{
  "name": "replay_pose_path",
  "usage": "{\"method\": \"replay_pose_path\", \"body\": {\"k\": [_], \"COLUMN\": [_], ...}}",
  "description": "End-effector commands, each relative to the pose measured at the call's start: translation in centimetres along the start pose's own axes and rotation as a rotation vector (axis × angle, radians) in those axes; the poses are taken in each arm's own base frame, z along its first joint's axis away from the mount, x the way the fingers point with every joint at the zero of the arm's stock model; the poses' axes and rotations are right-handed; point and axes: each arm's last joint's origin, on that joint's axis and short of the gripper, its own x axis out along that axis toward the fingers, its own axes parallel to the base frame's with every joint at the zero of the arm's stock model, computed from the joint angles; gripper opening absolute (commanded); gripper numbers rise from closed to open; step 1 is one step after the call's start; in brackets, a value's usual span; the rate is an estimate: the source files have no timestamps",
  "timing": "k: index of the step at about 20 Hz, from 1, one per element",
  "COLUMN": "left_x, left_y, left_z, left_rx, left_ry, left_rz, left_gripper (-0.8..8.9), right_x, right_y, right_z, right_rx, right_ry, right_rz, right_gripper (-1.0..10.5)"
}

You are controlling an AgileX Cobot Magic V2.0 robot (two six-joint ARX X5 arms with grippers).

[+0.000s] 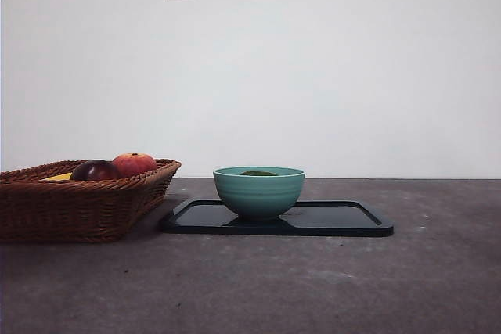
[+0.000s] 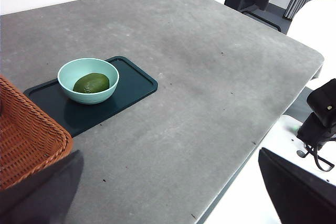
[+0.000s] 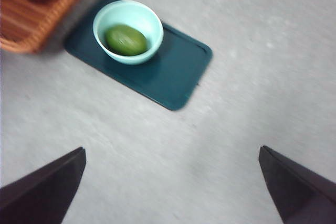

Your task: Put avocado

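I see the dark green oval avocado (image 3: 125, 40) lying inside the pale teal ceramic bowl (image 3: 152, 30), which stands on the dark rectangular tray (image 3: 173, 77) beside the woven wicker basket (image 1: 78, 205). Both my left claw (image 2: 168, 192) and right claw (image 3: 170, 182) hang spread wide and empty, high above the grey table (image 1: 313, 287).

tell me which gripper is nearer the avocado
Right, probably, narrowly. The right gripper and left gripper both hang well back from the avocado in the bowl; it looks larger in the right wrist view.
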Motion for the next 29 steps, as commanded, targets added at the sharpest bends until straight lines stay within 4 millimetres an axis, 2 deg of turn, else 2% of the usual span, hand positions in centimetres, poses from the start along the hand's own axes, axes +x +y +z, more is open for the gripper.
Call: {"method": "replay_pose_path", "body": {"k": [1, 4, 8, 12, 20, 21, 22, 23, 24, 29], "left_x": [-0.2, -0.2, -0.2, -0.2, -0.2, -0.2, -0.2, -0.2, -0.2, -0.2], "left_y": [-0.1, -0.1, -0.1, -0.1, -0.1, -0.1, -0.1, -0.1, -0.1, -0.1], "left_z": [0.3, 0.3, 0.3, 0.3, 0.2, 0.2, 0.3, 0.2, 0.3, 0.3], "left_rx": [0.001, 0.001, 0.001, 0.001, 0.001, 0.001, 0.000, 0.000, 0.000, 0.001], "left_ry": [-0.020, -0.020, -0.020, -0.020, -0.019, -0.019, -0.020, -0.019, -0.022, -0.020], "left_rz": [-0.012, -0.012, -0.012, -0.012, -0.012, -0.012, -0.012, -0.012, -0.011, -0.011], "left_gripper": [5.30, 5.30, 5.30, 5.30, 5.15, 4.09, 1.91, -0.14, 0.18, 0.19], "right_x": [0.4, -0.2, -1.6, -2.9, -2.9, -2.9, -2.9, -2.9, -2.9, -2.9], "right_y": [-0.2, -1.2, -2.6, -3.2, -3.2, -3.2, -3.2, -3.2, -3.2, -3.2], "right_z": [-2.8, -7.0, -10.8, -11.8, -11.8, -11.8, -11.8, -11.8, -11.8, -11.8], "right_rx": [0.051, 0.069, 0.123, 0.138, 0.140, 0.140, 0.137, 0.130, 0.126, 0.127], "right_ry": [-0.041, -0.099, -0.179, -0.240, -0.245, -0.245, -0.245, -0.247, -0.248, -0.249], "right_rz": [0.028, 0.062, 0.124, 0.170, 0.166, 0.166, 0.166, 0.164, 0.160, 0.156], "right_gripper": [5.4, 5.4, 5.4, 5.4, 5.3, 3.9, 1.1, 0.1, 0.2, 0.2]}}
